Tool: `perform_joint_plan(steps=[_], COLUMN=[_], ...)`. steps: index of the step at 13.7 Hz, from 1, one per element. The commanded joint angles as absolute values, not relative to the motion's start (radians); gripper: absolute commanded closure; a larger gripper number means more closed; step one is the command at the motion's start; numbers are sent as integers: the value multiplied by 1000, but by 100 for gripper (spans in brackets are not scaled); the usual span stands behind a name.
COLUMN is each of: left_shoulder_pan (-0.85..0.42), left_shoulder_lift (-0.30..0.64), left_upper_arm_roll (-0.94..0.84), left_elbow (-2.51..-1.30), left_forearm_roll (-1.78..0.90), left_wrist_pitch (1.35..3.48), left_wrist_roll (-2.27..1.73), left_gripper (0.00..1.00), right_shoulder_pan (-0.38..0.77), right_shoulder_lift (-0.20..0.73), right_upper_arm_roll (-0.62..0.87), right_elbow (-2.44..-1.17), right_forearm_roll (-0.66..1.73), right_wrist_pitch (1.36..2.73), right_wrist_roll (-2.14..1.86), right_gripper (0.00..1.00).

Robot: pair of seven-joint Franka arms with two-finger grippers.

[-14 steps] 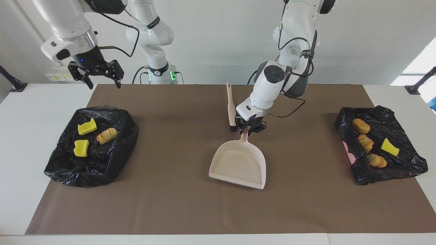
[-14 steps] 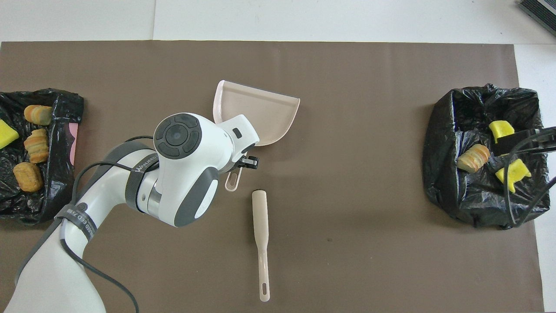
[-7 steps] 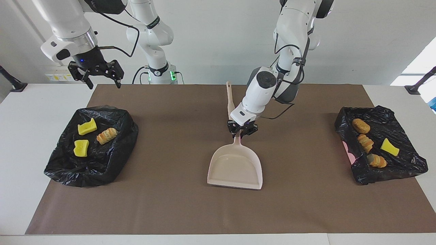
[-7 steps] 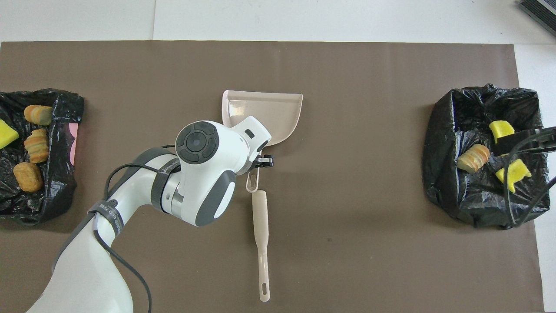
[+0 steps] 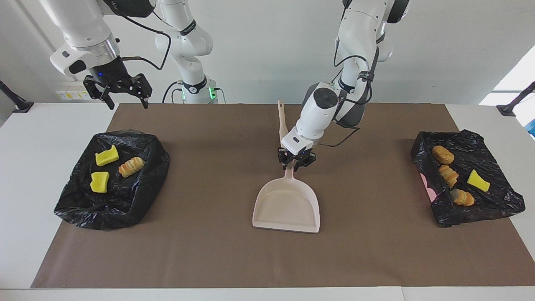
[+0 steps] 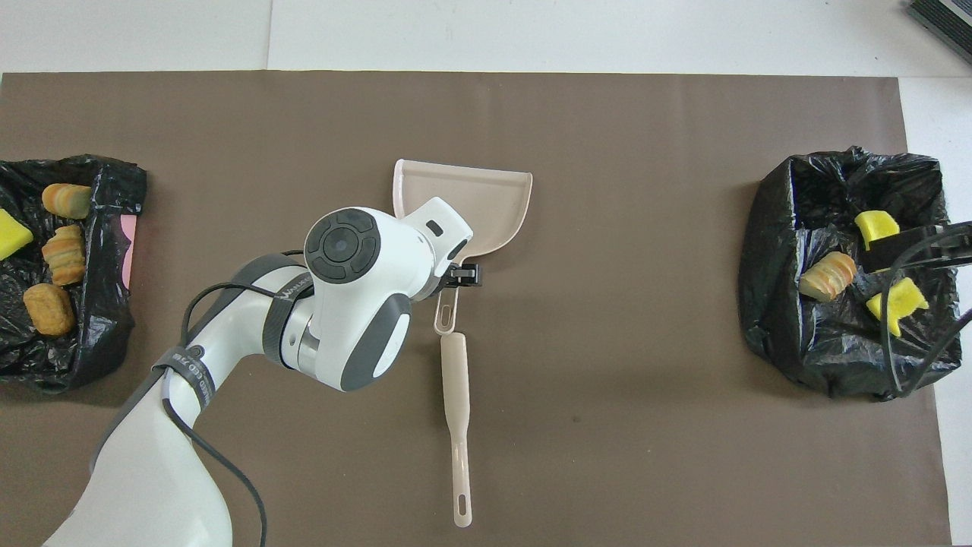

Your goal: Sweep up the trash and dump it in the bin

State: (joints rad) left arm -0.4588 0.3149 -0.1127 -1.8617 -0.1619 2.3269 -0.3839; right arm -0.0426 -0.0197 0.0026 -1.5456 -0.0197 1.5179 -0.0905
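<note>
The trash lies in two black-bagged bins. The bin (image 5: 125,200) at the right arm's end holds two yellow sponge chunks (image 5: 107,156) and a bread piece (image 5: 131,166). The bin (image 5: 493,209) at the left arm's end holds three bread pieces (image 5: 448,174) and a yellow chunk (image 5: 477,180). A pale pink dustpan (image 5: 288,209) lies flat mid-mat, its handle pointing toward the robots. My left gripper (image 5: 294,164) is at that handle. My right gripper (image 5: 128,103) hangs open and empty, high over the mat's edge by its bin.
A beige brush (image 5: 283,125) lies on the brown mat (image 5: 209,251) in line with the dustpan handle, nearer to the robots; it also shows in the overhead view as the brush (image 6: 456,403). A pink strip (image 6: 129,243) peeks from the bag at the left arm's end.
My left arm has swung the dustpan toward the right arm's end, turning it square so its handle lines up with the brush. The right arm has not moved.
</note>
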Motion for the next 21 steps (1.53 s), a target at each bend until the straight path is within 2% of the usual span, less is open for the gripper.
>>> perform_joint_plan(steps=[1, 3, 8, 11, 15, 21], left_shoulder_pan=[-411, -361, -175, -74, -41, -5], left_shoulder_lift=[264, 247, 92, 48, 11, 0], left_upper_arm_roll=[-100, -94, -94, -94, -94, -86], left_elbow=[-1832, -1807, -1805, -1809, -1784, -1599], left_forearm_roll=[-166, -166, -150, -117, -7, 28], left_wrist_pitch=[2200, 2166, 1993, 1898, 1809, 1602], left_wrist_roll=[-371, -376, -194, -65, -20, 2], left_gripper=[0, 0, 0, 0, 0, 0], right_shoulder_pan=[-43, -43, -43, -43, -43, -43], right_shoulder_lift=[-37, -37, -37, -37, -37, -37], right_upper_arm_roll=[3, 3, 3, 3, 3, 3], right_elbow=[-1562, -1562, -1562, -1562, -1562, -1562], right_forearm_roll=[-15, -15, -15, -15, -15, -15], right_wrist_pitch=[1508, 1508, 1506, 1508, 1506, 1506], right_wrist_roll=[-94, -94, -94, -94, -94, -94], right_gripper=[0, 0, 0, 0, 0, 0])
